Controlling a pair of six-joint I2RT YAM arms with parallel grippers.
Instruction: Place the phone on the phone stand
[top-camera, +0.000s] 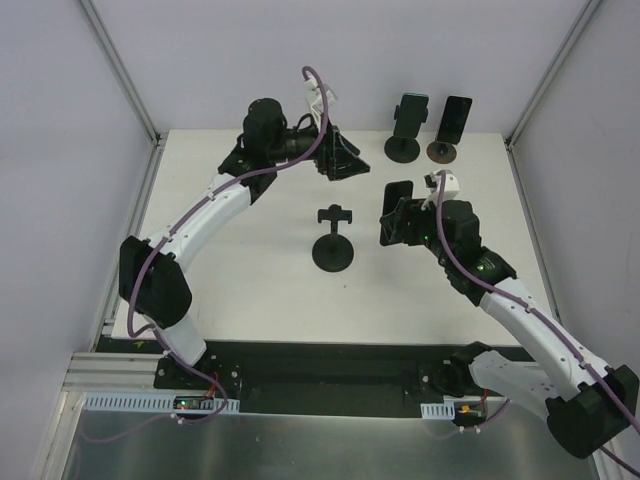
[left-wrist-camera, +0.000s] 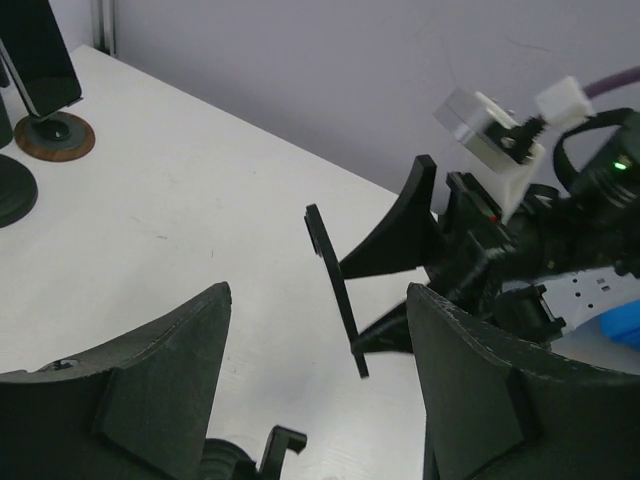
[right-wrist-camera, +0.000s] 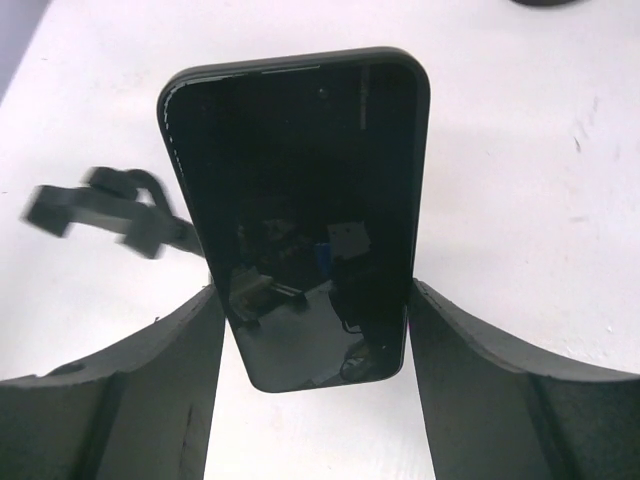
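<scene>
My right gripper (top-camera: 392, 222) is shut on a black phone (top-camera: 397, 197) and holds it upright above the table, right of the empty black phone stand (top-camera: 333, 240). In the right wrist view the phone (right-wrist-camera: 300, 200) sits between both fingers of the right gripper (right-wrist-camera: 312, 330), screen toward the camera, and the stand's clamp (right-wrist-camera: 100, 210) shows blurred to the left. My left gripper (top-camera: 345, 160) is open and empty at the back of the table. In the left wrist view the left gripper (left-wrist-camera: 320, 390) faces the phone (left-wrist-camera: 335, 290) edge-on, with the stand's clamp (left-wrist-camera: 285, 445) low in the frame.
Two other stands with phones are at the back right: a black clamp stand (top-camera: 404, 125) and a round wooden base (top-camera: 443, 151) holding a dark phone (top-camera: 455, 118). The enclosure walls rise on the left, right and back.
</scene>
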